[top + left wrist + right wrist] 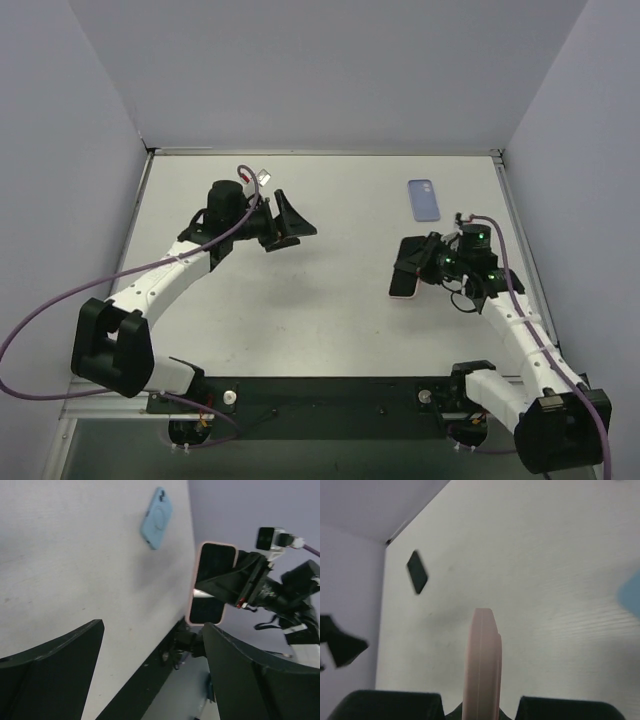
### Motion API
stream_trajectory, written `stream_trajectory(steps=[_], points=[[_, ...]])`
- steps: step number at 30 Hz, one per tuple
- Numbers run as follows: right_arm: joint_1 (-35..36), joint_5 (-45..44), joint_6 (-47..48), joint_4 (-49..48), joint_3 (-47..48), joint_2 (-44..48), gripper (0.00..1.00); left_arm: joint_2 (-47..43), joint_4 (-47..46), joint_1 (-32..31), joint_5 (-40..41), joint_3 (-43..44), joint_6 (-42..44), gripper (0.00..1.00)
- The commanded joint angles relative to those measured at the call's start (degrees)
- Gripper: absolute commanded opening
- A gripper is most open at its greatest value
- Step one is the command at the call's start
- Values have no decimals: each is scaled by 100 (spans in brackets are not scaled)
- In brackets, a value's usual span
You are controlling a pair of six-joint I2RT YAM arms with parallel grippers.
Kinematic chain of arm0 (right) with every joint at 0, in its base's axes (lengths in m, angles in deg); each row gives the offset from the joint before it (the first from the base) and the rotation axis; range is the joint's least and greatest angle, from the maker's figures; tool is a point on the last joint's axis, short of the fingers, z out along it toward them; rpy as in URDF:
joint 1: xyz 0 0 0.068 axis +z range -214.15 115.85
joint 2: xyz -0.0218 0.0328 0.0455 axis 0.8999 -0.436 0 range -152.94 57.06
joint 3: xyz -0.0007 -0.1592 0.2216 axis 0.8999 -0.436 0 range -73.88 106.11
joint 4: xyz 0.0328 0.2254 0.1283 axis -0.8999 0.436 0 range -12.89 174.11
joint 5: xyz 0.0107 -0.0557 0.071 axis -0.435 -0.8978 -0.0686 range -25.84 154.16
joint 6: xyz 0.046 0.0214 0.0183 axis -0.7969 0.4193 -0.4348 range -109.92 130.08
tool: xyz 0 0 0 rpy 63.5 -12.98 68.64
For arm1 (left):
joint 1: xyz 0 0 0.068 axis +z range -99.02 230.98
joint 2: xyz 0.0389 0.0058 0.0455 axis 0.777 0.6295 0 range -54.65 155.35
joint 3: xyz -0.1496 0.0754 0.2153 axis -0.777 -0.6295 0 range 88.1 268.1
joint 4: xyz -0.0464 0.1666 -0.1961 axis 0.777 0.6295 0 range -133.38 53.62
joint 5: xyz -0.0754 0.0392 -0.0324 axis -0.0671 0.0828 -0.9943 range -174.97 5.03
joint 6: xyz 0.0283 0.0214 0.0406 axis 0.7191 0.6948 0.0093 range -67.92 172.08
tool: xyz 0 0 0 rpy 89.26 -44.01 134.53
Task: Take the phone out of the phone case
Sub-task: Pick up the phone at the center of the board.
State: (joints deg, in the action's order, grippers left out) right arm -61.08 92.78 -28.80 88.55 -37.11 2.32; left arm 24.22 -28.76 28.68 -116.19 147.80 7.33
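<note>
Slippage worries me most. My right gripper [418,266] is clenched across the flat faces of the pink-rimmed, dark-screened phone [404,283], pinching it about mid-length, and it looks lifted clear of the pale grey table [330,310]. Those faces look smooth, so I judge a quick swing or tilt could let the phone pivot between my fingers or slide out and drop. Seen from my right wrist, it stands edge-on between the pads [482,665], so I cannot tell how deep the bite goes.

The flat light-blue phone lies on the table, apart from the held phone, toward the far right corner. The held phone appears to be still in its pink case, so the separation looks still to be done.

My left gripper [285,225] hangs spread wide and empty over the left-centre of the table, well apart from both.

The lavender right wall [585,150] stands close beside my right arm, so the open room lies leftward, on the bare table between the arms. The black rail [330,400] along the near edge is poor ground for setting the phone down.
</note>
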Motion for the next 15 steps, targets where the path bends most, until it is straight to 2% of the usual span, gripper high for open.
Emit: stream_trajectory(steps=[1,2,3,5,9,11,15], points=[[1027,2163,152,-1361,409,-370,0,470,-3258,95,-2036,-678,-1850,92],[1203,2270,143,-1477,470,-432,0,550,-4237,77,-2141,-810,-2175,92],[1527,2392,126,-1704,506,-528,0,707,-4621,42,-2238,-1029,-2709,91],[1766,2481,29,-1969,603,-642,0,831,-5551,-71,-2274,-1206,-3117,90],[2030,2789,-716,-3171,594,-1020,0,1112,-6355,-151,-2432,-1382,-3644,85],[2101,2921,-858,-3384,629,-1161,0,1218,-7282,-160,-2494,-1540,-3996,83],[2180,3017,-1288,-4261,585,-1459,0,1473,-8131,-221,-2600,-1655,-4638,78]])
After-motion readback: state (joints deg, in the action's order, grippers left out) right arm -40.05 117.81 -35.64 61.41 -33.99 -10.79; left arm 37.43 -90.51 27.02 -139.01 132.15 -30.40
